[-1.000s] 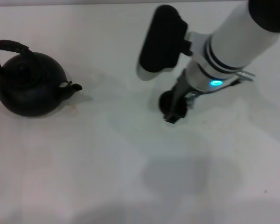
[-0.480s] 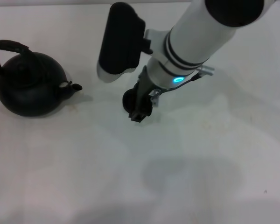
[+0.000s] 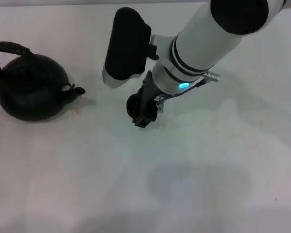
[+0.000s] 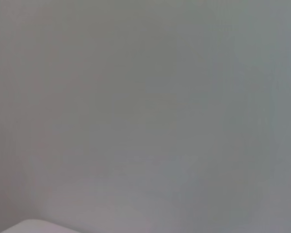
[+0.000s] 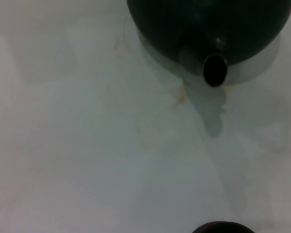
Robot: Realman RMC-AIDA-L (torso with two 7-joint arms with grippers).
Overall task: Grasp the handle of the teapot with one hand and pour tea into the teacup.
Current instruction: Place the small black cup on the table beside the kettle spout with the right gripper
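Right pincer (image 3: 144, 115) hides most of teacup (image 3: 133, 105) — grip state unclear.

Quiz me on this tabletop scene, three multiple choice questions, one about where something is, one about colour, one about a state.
1. Where is the teapot in the head view?
A. left side of the table
B. right side
C. under the arm

2. What colour is the teapot?
A. white
B. black
C. red

3. Is anything gripping the handle?
A. left gripper
B. right gripper
C. nothing

Answers: 1 A, it sits far left on the table. 2 B, body and lid look matte black. 3 C, the handle stands free; the right gripper is down by the teacup.
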